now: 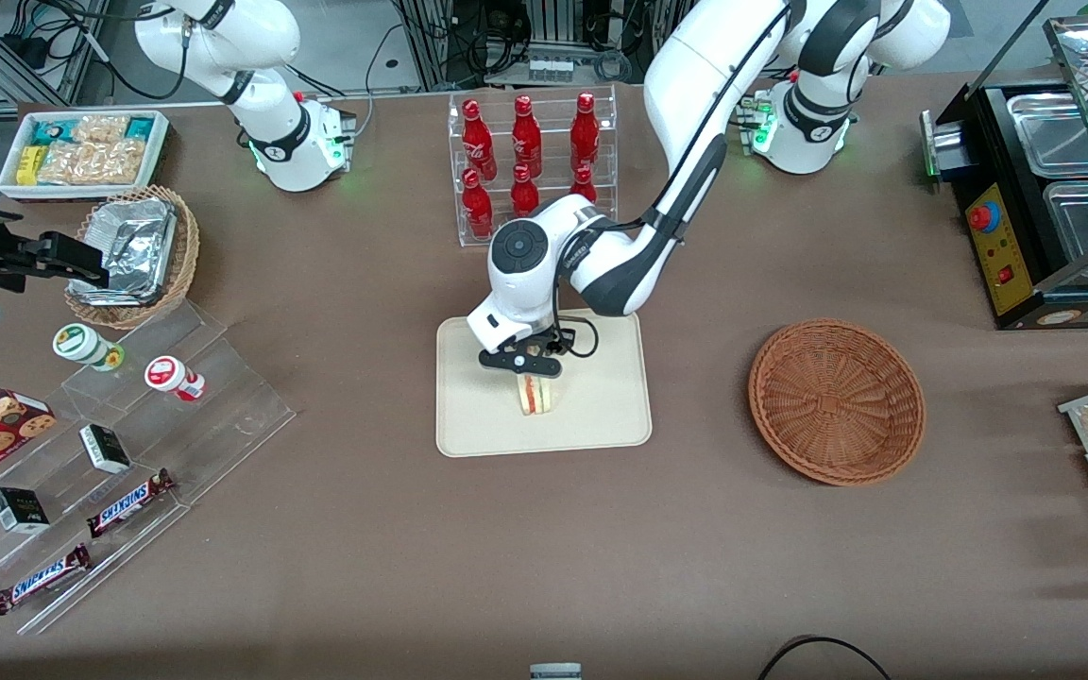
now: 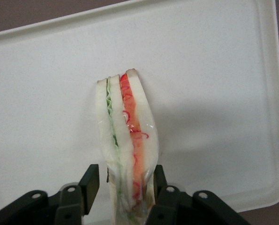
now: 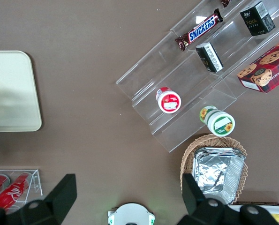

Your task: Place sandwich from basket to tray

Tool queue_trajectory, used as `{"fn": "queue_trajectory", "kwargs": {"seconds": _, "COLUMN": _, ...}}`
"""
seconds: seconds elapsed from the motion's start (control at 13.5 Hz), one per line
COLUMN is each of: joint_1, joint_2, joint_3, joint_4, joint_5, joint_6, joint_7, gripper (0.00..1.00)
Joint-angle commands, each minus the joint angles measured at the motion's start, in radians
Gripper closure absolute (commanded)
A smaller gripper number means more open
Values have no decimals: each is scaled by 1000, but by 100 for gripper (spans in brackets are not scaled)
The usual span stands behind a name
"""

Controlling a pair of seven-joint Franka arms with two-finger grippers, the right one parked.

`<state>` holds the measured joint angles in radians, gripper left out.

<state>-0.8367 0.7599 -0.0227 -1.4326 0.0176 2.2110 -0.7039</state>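
Working arm bent low over the tray (image 1: 601, 416), end effector (image 1: 527, 364) pointing down, opening to release the upright sandwich (image 2: 127, 140), basket (image 1: 837, 401) well apart on the surface (image 1: 365, 548)

A wide table (image 1: 365, 529) with a plain brown cover fills almost the whole front view, and the light on it is even, with only soft shadows. Along the table edge farthest from the front camera there is a strip of grey floor (image 1: 383, 47) with black cables (image 1: 34, 42) and metal frames (image 1: 563, 28). At the working arm's end of the table stands a black warming machine (image 1: 1035, 208) with steel pans, a red knob and a yellow panel, and toward the parked arm's end stands a clear stepped acrylic shelf (image 1: 157, 416).
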Motion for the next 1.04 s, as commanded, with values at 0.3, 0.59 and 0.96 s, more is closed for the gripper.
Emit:
{"fn": "queue_trajectory", "kwargs": {"seconds": 0.3, "joint_1": 42, "joint_2": -148, "joint_3": 18, "joint_4": 6, "joint_5": -1, "joint_6": -37, "joint_7": -145, "gripper": 0}}
{"fn": "queue_trajectory", "kwargs": {"seconds": 0.59, "joint_1": 197, "joint_2": -298, "joint_3": 17, "joint_4": -6, "joint_5": 2, "joint_6": -189, "joint_7": -167, "gripper": 0}}
{"fn": "queue_trajectory", "kwargs": {"seconds": 0.96, "joint_1": 384, "joint_2": -555, "joint_3": 17, "joint_4": -201, "joint_5": -1, "joint_6": -224, "joint_7": -79, "gripper": 0}}
